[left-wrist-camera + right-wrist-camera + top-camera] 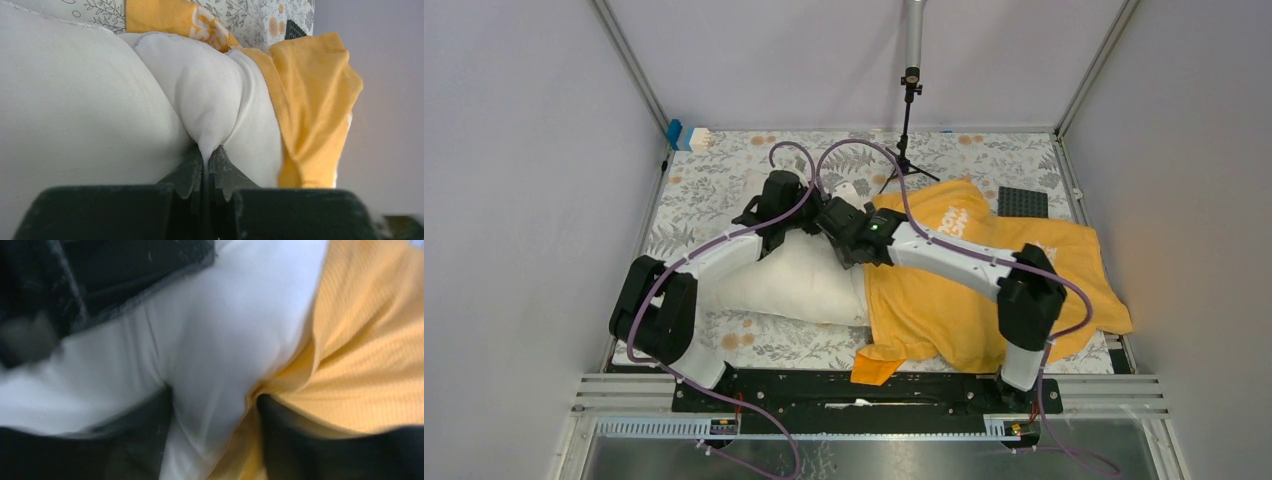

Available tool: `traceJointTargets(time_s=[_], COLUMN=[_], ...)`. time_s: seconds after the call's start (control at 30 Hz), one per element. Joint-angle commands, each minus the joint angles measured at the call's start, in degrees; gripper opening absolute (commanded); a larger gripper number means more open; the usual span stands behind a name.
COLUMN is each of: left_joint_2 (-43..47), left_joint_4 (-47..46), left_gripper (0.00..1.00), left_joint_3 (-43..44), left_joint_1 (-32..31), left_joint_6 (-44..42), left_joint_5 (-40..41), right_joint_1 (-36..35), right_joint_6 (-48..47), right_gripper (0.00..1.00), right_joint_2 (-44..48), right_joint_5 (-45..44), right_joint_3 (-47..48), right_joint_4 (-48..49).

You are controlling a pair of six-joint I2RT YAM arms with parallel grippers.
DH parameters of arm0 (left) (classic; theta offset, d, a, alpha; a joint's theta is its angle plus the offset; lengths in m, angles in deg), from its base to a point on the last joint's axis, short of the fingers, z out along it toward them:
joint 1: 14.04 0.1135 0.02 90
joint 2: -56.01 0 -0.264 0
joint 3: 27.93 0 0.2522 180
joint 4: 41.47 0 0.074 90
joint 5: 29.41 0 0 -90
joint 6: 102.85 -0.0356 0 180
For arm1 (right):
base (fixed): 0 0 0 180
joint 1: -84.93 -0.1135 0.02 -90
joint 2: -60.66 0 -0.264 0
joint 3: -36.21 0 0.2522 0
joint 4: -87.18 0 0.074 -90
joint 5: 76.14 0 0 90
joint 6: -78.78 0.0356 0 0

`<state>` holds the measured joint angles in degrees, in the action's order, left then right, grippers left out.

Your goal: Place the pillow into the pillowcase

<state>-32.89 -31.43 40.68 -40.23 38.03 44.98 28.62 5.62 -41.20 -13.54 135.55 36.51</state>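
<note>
Pillow: the white pillow (796, 282) is laid across the middle of the patterned table (709, 190), its left part bare and its right end taken into the mouth of the pillowcase.
Pillowcase: the orange-yellow pillowcase (969, 300) is spread wrinkled to the right of the pillow, with white lettering on its far part. One corner is draped over the near table edge.
Left gripper: the left gripper (205, 153) is clenched on a pinch of the pillow's white fabric, which is drawn into a ridge between the closed fingers. In the top view this arm is stretched over the pillow's far left side.
Right gripper: the right gripper (214, 396) is spread wide, not clenched. A bulge of the pillow and the pillowcase hem are seen between its fingers (305, 445), and this view is blurred.
Arms: both wrists are brought close together above the pillow's far edge, just beside the pillowcase mouth.
Background: a black tripod stand (907, 140) is set at the far edge of the table. A black studded plate (1022, 202) is placed near the pillowcase's far right corner.
</note>
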Motion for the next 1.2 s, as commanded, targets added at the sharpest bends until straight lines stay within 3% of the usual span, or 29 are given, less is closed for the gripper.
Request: traceJointTargets(time_s=[0.0, 0.03, 0.07, 0.2, 0.4, 0.5, 0.63, 0.9, 1.03, 1.17], left_joint_2=[0.13, 0.44, 0.85, 3.66, 14.0, 19.99, 27.87, 38.25, 40.68, 43.51], left_joint_4=[2.06, 3.15, 3.58, 8.01, 18.49, 23.19, 29.44, 41.3, 42.45, 37.54], left_gripper=[0.0, 0.02, 0.05, 0.27, 0.7, 0.78, 0.82, 0.79, 0.78, 0.7], left_joint_3=[3.08, 3.58, 3.98, 6.25, 14.79, 18.1, 19.94, 21.07, 14.86, 3.79], left_joint_1=[-0.65, -0.62, -0.55, 1.27, 3.48, 4.08, 6.18, 7.04, 7.31, 8.01], left_joint_6=[-0.68, -0.99, -1.47, -2.71, -7.18, -7.95, -7.81, -7.32, -3.86, 2.33], left_joint_5=[-3.25, -3.02, -2.61, -4.5, -7.38, -7.66, -5.05, 8.2, 11.49, 7.47], right_joint_1=[-0.5, -0.42, -0.24, 3.18, 13.97, 17.44, 22.78, 33.61, 37.42, 40.66], right_joint_6=[3.84, 4.49, 4.95, 7.2, 13.34, 15.86, 19.75, 28.28, 31.53, 33.8], right_gripper=[0.29, 0.06, 0.0, 0.0, 0.0, 0.0, 0.0, 0.0, 0.0, 0.0], right_joint_2=[-10.13, -9.76, -8.79, -3.16, 7.87, 10.65, 14.17, 19.56, 22.08, 25.02], right_joint_5=[1.37, 0.93, 1.44, 7.29, 23.74, 28.54, 35.06, 46.26, 50.64, 52.96], right_joint_3=[2.94, 2.89, 2.47, 3.29, 2.59, 4.67, 5.39, 3.43, 3.03, 2.52], right_joint_4=[-1.44, -1.25, -0.49, 1.42, 10.27, 12.22, 15.88, 23.94, 27.61, 30.12])
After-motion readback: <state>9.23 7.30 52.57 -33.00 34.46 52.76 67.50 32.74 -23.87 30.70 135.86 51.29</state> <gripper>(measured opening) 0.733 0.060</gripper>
